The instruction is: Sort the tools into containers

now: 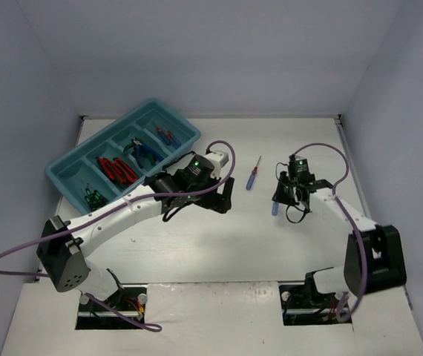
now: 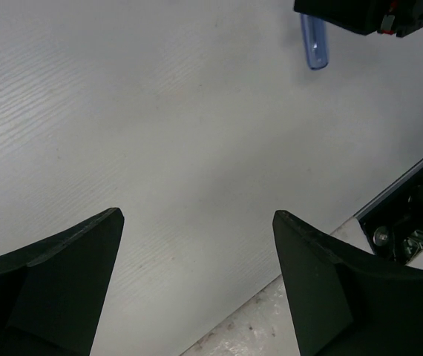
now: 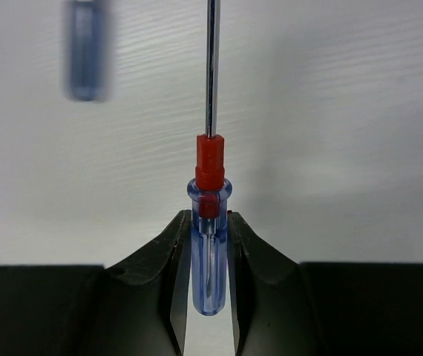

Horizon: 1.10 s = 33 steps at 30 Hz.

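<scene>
The right gripper [image 3: 210,222] is pinching a blue-handled screwdriver [image 3: 210,174] by its clear handle, just behind the red collar. The steel shaft is pointing away from the wrist, at the right of the table [image 2: 159,111]. The smooth, round handle is sitting close to the fingertips, so it is likely to roll or pivot under the long shaft and could slip out during a carry. A second screwdriver [image 1: 253,175] is lying loose just to the left. Beyond it the left gripper [image 1: 225,199] is hanging wide open and empty over bare tabletop. Its arm is stretching across the route to the teal tray [image 1: 96,139] at the far left, where red-handled tools [image 1: 117,169] are lying in one compartment. A direct crossing is therefore risking a clash between the arms.
</scene>
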Tool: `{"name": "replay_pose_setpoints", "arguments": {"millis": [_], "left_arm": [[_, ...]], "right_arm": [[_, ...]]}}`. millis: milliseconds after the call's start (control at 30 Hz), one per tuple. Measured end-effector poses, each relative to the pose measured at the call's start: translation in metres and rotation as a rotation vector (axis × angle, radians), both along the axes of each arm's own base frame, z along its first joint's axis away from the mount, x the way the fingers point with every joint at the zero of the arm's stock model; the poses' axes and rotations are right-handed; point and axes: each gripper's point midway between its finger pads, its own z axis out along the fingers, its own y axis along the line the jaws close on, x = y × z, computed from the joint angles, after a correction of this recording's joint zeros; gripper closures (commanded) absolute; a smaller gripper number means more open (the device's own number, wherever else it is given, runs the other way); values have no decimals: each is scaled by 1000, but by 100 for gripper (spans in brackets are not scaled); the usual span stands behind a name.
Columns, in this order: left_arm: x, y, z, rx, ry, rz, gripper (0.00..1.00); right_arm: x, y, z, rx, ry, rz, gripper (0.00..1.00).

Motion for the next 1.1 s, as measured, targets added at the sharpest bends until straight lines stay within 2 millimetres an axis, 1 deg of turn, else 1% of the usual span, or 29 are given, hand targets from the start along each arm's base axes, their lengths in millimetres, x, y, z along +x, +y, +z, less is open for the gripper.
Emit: {"name": "replay_pose_setpoints", "arguments": {"millis": [33, 100, 167, 267, 333, 400, 500, 733, 767, 867, 900, 933, 1000, 1067, 1100], "left_arm": [[0, -6, 1, -9, 4, -8, 21], [3, -20, 4, -44, 12, -17, 20], [5, -35, 5, -85, 23, -22, 20], [9, -50, 8, -143, 37, -22, 21], [12, -58, 13, -180, 40, -19, 21], [16, -65, 22, -219, 30, -14, 21], [21, -74, 35, -277, 0, -9, 22], [30, -84, 53, -348, -51, -4, 28], [31, -85, 54, -353, -55, -4, 30], [33, -87, 58, -368, -67, -4, 39], [33, -88, 59, -373, -70, -4, 39], [34, -88, 60, -375, -72, -3, 46], [35, -89, 60, -379, -77, -2, 55], [36, -90, 61, -386, -81, -2, 70], [37, -92, 62, -393, -84, -2, 73]], "right_arm": [[1, 13, 15, 34, -43, 26, 100], [7, 38, 51, 122, -145, 68, 100], [14, 52, 86, 202, -238, 79, 100], [20, 66, 135, 308, -365, 88, 100], [19, 73, 159, 365, -421, 92, 100], [17, 77, 175, 412, -451, 95, 100], [14, 83, 186, 468, -461, 98, 100], [8, 94, 192, 544, -435, 107, 100], [7, 95, 193, 552, -433, 109, 100], [6, 98, 196, 574, -434, 115, 100], [6, 99, 198, 581, -435, 117, 100], [5, 100, 199, 586, -436, 120, 100], [4, 102, 201, 595, -438, 125, 100], [4, 102, 202, 600, -439, 128, 100], [3, 103, 203, 601, -440, 129, 100]]}}
